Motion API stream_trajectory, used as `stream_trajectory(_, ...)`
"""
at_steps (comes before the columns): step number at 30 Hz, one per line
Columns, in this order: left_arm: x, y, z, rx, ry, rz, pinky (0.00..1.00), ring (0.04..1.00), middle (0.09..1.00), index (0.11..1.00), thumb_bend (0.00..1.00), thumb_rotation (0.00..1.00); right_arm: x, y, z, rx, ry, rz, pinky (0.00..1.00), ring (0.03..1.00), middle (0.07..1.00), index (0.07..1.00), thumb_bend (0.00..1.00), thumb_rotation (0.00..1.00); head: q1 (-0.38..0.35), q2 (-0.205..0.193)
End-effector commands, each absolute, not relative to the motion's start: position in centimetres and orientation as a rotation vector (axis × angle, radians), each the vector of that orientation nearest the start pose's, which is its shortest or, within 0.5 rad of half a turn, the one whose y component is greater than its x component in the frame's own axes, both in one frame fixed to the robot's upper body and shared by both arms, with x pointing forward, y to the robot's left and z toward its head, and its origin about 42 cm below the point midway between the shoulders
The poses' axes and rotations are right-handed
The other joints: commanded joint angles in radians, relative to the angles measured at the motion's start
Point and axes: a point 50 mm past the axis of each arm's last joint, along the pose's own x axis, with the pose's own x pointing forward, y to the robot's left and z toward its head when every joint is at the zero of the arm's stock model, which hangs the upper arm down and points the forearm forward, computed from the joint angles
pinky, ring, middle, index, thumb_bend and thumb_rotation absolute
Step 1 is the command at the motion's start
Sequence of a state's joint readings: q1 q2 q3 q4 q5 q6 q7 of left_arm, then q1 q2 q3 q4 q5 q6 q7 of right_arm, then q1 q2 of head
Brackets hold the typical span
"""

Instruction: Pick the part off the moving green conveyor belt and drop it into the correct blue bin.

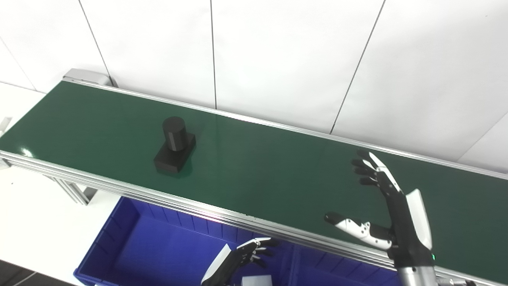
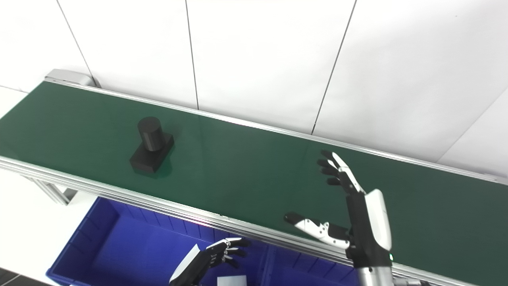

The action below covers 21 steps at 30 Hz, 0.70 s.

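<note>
black part point(image 1: 175, 145) on green belt point(image 1: 278, 167), well apart from open right robot hand point(image 1: 391, 210).

Industrial sorting station or robotics test lab, judging by the fittings. Long green conveyor belt point(image 1: 278, 167) framed in extruded aluminium rails point(image 1: 222, 216), set against bare white wall panels point(image 1: 285, 51). Blue plastic parts bin point(image 1: 158, 246) parked beneath the belt's near edge. Black machined part point(image 1: 175, 145) riding the belt. White floor, no domestic furnishings.
</note>
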<state>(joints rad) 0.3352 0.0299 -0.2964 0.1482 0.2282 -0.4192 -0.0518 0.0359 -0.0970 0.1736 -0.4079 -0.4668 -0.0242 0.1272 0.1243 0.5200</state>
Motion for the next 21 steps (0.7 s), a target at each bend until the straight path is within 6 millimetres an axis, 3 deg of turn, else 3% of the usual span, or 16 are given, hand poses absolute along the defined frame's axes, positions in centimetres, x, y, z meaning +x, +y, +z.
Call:
stream_trajectory(1,14.4,14.6,2.3,0.149,-0.035,-0.346,0.68,0.789,0.844,0.794,0.89,0.0,25.9,-17.4,20.3,-0.519,-0.403,0.221,0.64,0.77,0.832,0.897,0.78,0.5,-0.003,0.0)
stream_trajectory(9,14.6,14.5,2.2,0.141,-0.033,-0.343,0.72,0.811,0.847,0.779,0.89,0.0,28.0,-16.0,21.0,-0.539,-0.383,0.238,0.62,0.777,0.839,0.909,0.79,0.53,-0.007,-0.005)
stream_trajectory(16,14.9,14.3,2.2,0.137,-0.034,-0.341,0.67,0.78,0.836,0.787,0.9,0.0,29.9,-14.6,22.2,-0.61,-0.386,0.265,0.69,0.786,0.836,0.913,0.78,0.55,-0.02,-0.009)
stream_trajectory(21,14.9,14.2,2.2,0.14,-0.037,-0.342,0.67,0.779,0.835,0.791,0.9,0.0,31.3,-13.5,22.9,-0.636,-0.396,0.288,0.67,0.773,0.839,0.91,0.78,0.57,-0.02,-0.008)
